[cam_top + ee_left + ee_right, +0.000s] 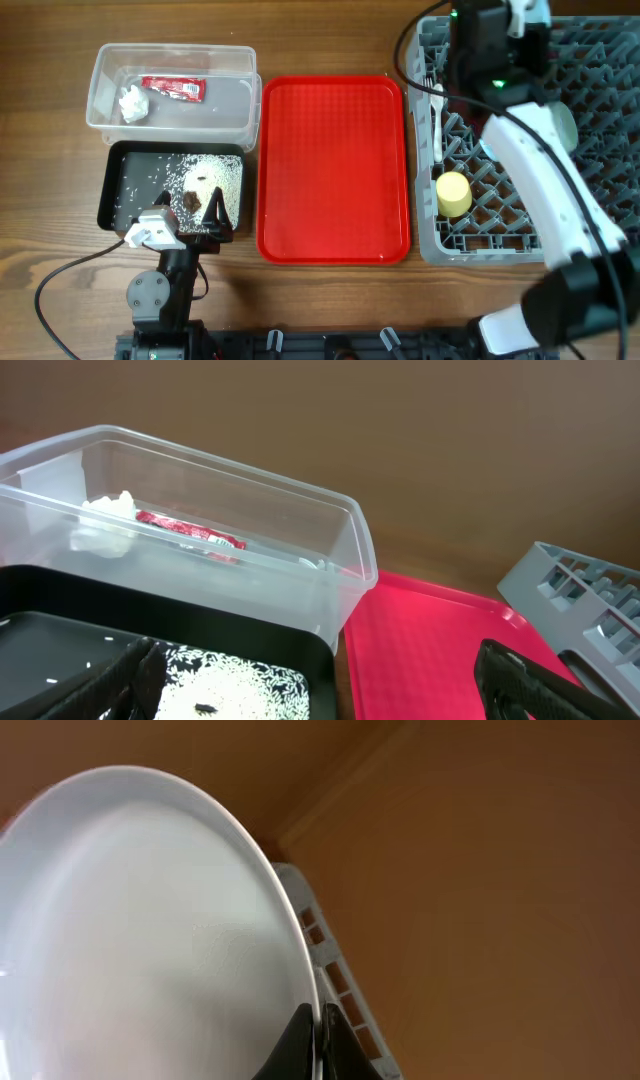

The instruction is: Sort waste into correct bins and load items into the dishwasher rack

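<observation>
We see left fingers (520, 682) spread wide, empty, over black bin (112, 190). Our right fingers (298, 1045) pinch plate (150, 940) rim over rack (490, 205). Cup (453, 193) sits in rack.

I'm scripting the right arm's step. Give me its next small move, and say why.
Probably lower the plate edge-first between the pegs of the dishwasher rack before opening. The right claw pinches the plate's rim over the rack, and the lattice shows close beside the plate in the wrist view, so it seems not yet seated.
</observation>
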